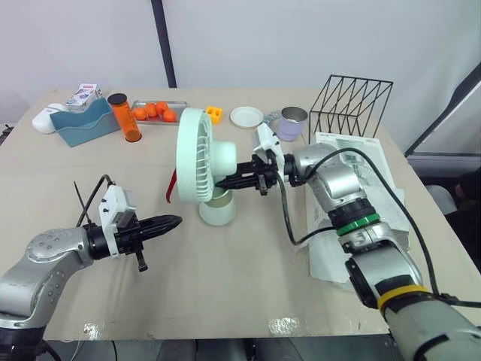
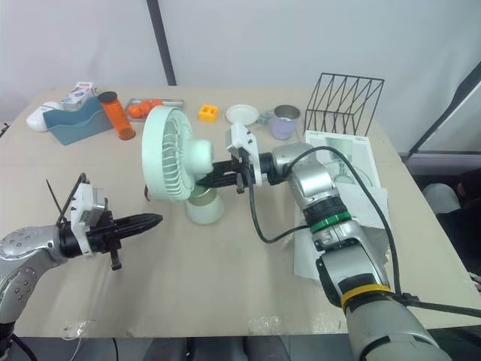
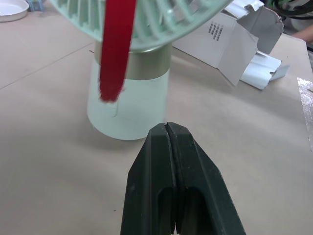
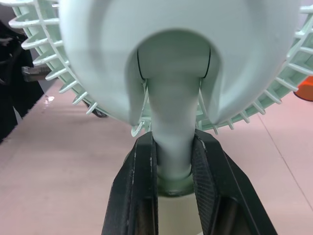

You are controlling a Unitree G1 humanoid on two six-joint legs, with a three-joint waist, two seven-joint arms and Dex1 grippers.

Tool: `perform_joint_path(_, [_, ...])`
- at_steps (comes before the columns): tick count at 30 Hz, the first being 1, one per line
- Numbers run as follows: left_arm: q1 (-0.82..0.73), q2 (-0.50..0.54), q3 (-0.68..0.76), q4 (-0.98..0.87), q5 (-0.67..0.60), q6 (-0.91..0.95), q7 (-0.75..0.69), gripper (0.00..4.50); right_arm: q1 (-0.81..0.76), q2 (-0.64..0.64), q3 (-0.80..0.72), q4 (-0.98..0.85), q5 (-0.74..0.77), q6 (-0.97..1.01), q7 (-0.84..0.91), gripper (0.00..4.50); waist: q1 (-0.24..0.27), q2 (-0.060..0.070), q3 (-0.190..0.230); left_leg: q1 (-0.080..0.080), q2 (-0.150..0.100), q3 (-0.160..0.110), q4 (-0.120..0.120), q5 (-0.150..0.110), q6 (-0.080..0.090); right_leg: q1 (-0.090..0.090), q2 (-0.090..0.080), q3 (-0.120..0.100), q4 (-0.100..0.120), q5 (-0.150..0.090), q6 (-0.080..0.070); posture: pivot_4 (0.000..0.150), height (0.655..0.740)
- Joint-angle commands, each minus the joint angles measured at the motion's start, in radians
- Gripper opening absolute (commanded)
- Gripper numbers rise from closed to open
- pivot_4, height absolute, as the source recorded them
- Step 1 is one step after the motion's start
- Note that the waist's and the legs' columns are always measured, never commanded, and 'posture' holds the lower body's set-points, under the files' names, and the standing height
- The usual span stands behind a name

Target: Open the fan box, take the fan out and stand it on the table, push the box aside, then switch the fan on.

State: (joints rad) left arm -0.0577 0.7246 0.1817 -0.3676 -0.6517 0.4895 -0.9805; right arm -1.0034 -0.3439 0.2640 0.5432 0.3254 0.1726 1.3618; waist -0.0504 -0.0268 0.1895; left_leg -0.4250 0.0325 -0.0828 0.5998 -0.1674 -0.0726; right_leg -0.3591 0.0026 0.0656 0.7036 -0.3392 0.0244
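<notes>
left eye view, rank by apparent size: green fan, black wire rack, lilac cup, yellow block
1-2: pale green plastic fan and black wire rack, too close to rank; fan taller and nearer, rack wider.
3: lilac metal cup.
4: small yellow block.

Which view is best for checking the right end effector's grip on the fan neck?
Right wrist view: the fan neck sits squarely between the right end effector's two fingers. The eye views give it small and side-on. The left wrist view looks at the fan base from the front.
</notes>
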Motion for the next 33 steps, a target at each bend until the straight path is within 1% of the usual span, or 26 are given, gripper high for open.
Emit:
perform_joint_path(1, [0.014,-0.004,0.057,-0.054,-0.036,0.014,0.043,0.03,-0.073,0.039,-0.036,0.103,-0.015,-0.097,0.046,0.41,0.0,0.0,0.0,0.0,0.0,0.0,0.0,0.0,0.0,0.0,0.0,0.0,0.0,0.0,0.0,0.15,0.74])
perform_joint_path(12, [0.017,-0.023,0.097,-0.088,-0.071,0.013,0.114,0.03,-0.133,0.095,-0.071,0.314,-0.076,-0.211,0.072,0.41,0.001,0.0,0.0,0.0,0.0,0.0,0.0,0.0,0.0,0.0,0.0,0.0,0.001,0.0,0.0,0.15,0.74])
perform_joint_path(20, [0.011,-0.015,0.087,-0.092,-0.06,0.003,0.119,0.03,-0.143,0.102,-0.096,0.355,-0.095,-0.216,0.084,0.41,0.001,0.0,0.0,0.0,0.0,0.0,0.0,0.001,-0.001,0.0,0.0,0.0,0.002,0.0,-0.001,0.15,0.74])
perform_joint_path(21, [0.009,-0.016,0.086,-0.091,-0.059,0.003,0.12,0.0,-0.143,0.101,-0.098,0.356,-0.099,-0.214,0.087,1.43,0.001,0.0,0.0,0.0,0.0,0.0,0.0,0.001,-0.001,0.0,0.0,0.0,0.002,0.0,-0.001,0.15,0.74])
perform_joint_path(22, [0.006,-0.016,0.083,-0.09,-0.057,0.003,0.12,0.0,-0.143,0.1,-0.098,0.358,-0.103,-0.216,0.089,1.65,0.001,0.0,0.0,0.0,0.0,0.0,0.0,0.001,-0.001,0.0,0.0,0.0,0.002,0.0,-0.001,0.15,0.74])
perform_joint_path(25, [0.0,-0.016,0.079,-0.087,-0.053,0.001,0.122,0.0,-0.138,0.096,-0.098,0.355,-0.11,-0.213,0.096,2.72,0.001,0.0,0.0,0.0,0.0,0.0,0.0,0.001,-0.001,0.0,0.0,0.0,0.002,0.0,-0.001,0.15,0.74])
perform_joint_path(26, [-0.002,-0.016,0.078,-0.086,-0.052,0.001,0.122,0.0,-0.136,0.095,-0.099,0.353,-0.112,-0.212,0.098,3.37,0.001,0.0,0.0,0.0,0.0,0.0,0.0,0.0,-0.001,0.0,0.0,0.0,0.002,0.0,-0.001,0.15,0.74])
perform_joint_path(27, [-0.003,-0.016,0.077,-0.086,-0.05,0.001,0.121,0.0,-0.133,0.093,-0.099,0.35,-0.115,-0.213,0.1,3.54,0.001,0.0,0.0,0.0,0.0,0.0,0.0,0.0,-0.001,0.0,0.0,0.0,0.002,0.0,-0.001,0.15,0.74])
perform_joint_path(29, [-0.006,-0.015,0.075,-0.084,-0.049,0.001,0.12,0.0,-0.127,0.088,-0.099,0.343,-0.12,-0.213,0.103,4.44,0.001,0.0,0.0,0.0,0.0,0.0,0.0,0.0,-0.001,0.0,0.0,0.0,0.002,0.0,-0.001,0.15,0.74])
perform_joint_path(33, [-0.007,-0.013,0.076,-0.079,-0.045,-0.001,0.117,0.0,-0.098,0.064,-0.102,0.281,-0.117,-0.189,0.103,4.44,0.002,0.0,0.0,0.0,0.0,0.0,0.0,0.001,-0.001,0.0,0.0,0.0,0.002,0.0,-0.001,0.15,0.74])
